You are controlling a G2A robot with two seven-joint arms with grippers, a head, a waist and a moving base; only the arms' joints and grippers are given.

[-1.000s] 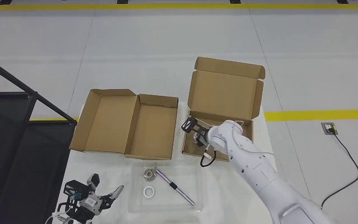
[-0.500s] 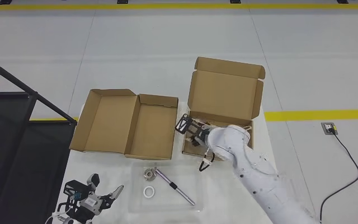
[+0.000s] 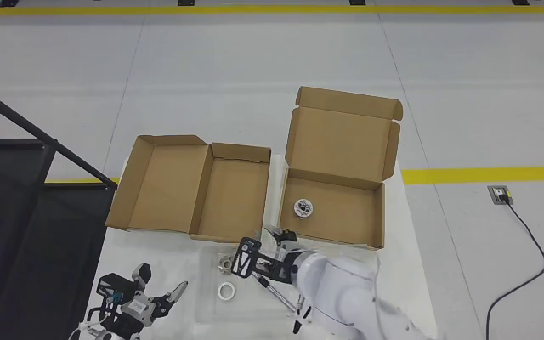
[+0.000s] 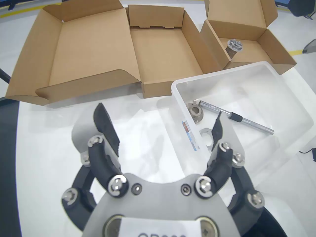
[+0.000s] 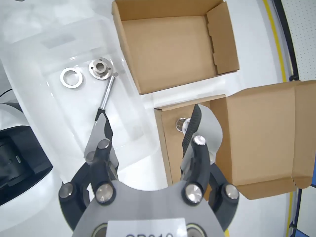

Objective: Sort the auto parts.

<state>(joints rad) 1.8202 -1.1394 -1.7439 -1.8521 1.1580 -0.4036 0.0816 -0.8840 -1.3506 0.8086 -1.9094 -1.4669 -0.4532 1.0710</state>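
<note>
Clear plastic bin [image 4: 246, 89] holds flanged round metal hub [image 5: 100, 69], flat metal ring [image 5: 71, 77] and slim metal rod with black sleeve [image 4: 237, 120]; rod end just beside hub. Small toothed metal part [image 3: 303, 206] lies in open brown cardboard box [image 3: 357, 223] beyond bin's far side. Right gripper [image 5: 150, 115] above bin's far edge, jaws spread wide, nothing held. Left gripper [image 4: 159, 114] outside bin's left wall, jaws wide, nothing held.

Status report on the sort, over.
Left end effector open beside bin. Right end effector open over bin. Flange, ring, rod in bin; toothed part in box. Path unobstructed.
</note>
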